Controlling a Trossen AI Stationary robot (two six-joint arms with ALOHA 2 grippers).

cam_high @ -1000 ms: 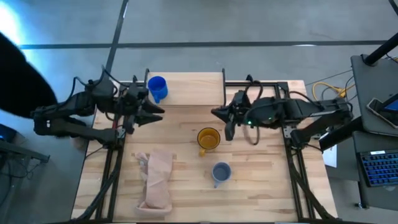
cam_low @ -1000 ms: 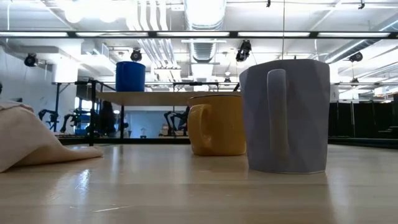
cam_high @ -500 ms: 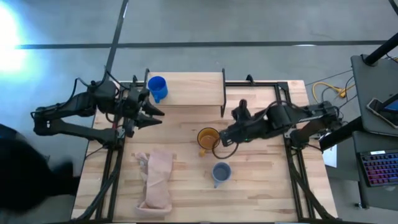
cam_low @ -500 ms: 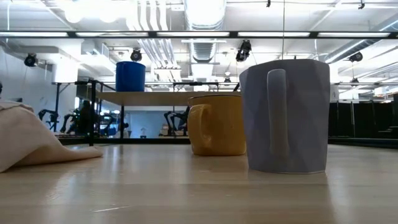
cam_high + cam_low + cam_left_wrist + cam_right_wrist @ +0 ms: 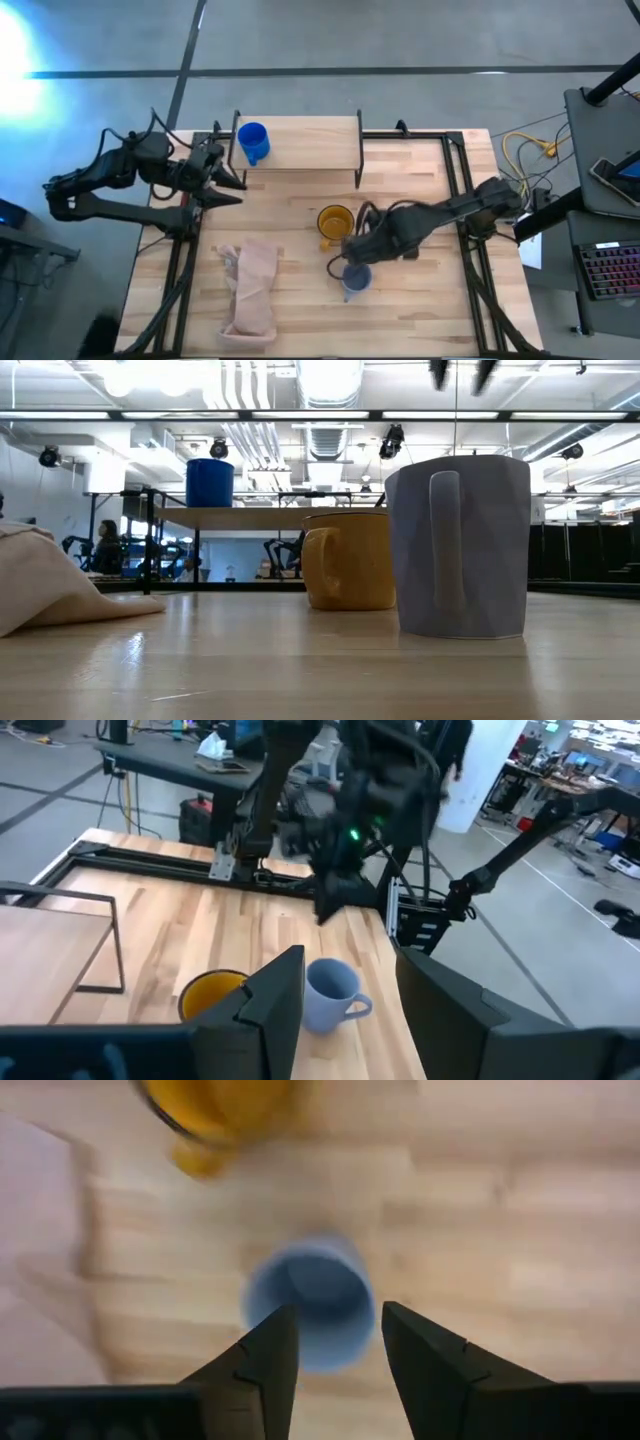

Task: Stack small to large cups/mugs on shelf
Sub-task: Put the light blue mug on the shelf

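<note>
The bright blue mug [image 5: 252,142] stands on the light-wood shelf [image 5: 310,145] at the table's far side. The yellow-orange mug [image 5: 335,222] and the grey-blue mug [image 5: 356,279] stand upright on the tabletop, the grey-blue one nearer the front edge. My right gripper [image 5: 342,262] hovers open above the grey-blue mug [image 5: 310,1305], fingers pointing down. In the low view its two fingertips [image 5: 440,372] show apart above the mug's rim [image 5: 460,460], touching nothing. My left gripper [image 5: 228,186] waits open by the shelf's left end.
A tan cloth bag [image 5: 252,290] lies at the table's near left. The shelf's thin black legs [image 5: 359,165] stand just beyond the yellow-orange mug. Bare wood lies to the right of the two mugs. A person [image 5: 105,545] shows far off in the room.
My right gripper has swung from beside the shelf's right end toward the table's near edge, past the yellow-orange mug, to above the grey-blue mug. It has tipped downward. My left gripper has drawn back a little toward the table's left edge. The mugs have not moved.
</note>
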